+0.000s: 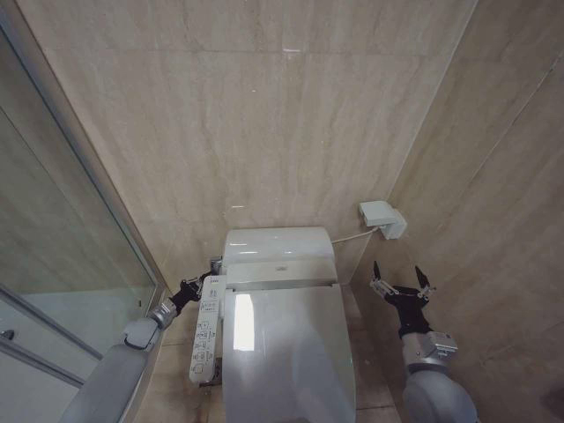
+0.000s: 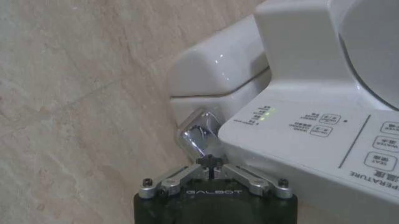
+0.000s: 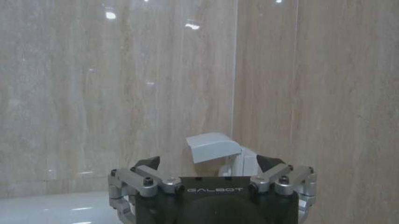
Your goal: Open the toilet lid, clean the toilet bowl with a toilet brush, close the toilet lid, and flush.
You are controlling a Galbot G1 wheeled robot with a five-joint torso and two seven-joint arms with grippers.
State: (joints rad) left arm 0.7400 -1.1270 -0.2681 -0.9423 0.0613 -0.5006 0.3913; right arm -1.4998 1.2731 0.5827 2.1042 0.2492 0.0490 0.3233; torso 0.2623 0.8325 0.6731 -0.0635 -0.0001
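The toilet lid [image 1: 282,352] lies down flat, glossy white, covering the toilet bowl, whose inside is hidden. The long white button panel [image 1: 207,330] runs along the toilet's left side, and a green light glows on the button panel [image 2: 268,113] in the left wrist view. My left gripper [image 1: 214,263] is at the panel's far end beside the tank [image 1: 278,247]. In the left wrist view my left gripper [image 2: 210,163] is shut, its tips right at a chrome flush lever [image 2: 198,133]. My right gripper [image 1: 402,280] hangs open and empty to the right of the toilet. The toilet brush is out of view.
A glass shower partition [image 1: 62,229] closes off the left side. Beige tiled walls stand close behind and to the right. A white wall box [image 1: 383,218] with a cable sits low on the right wall, just beyond my right gripper [image 3: 209,161].
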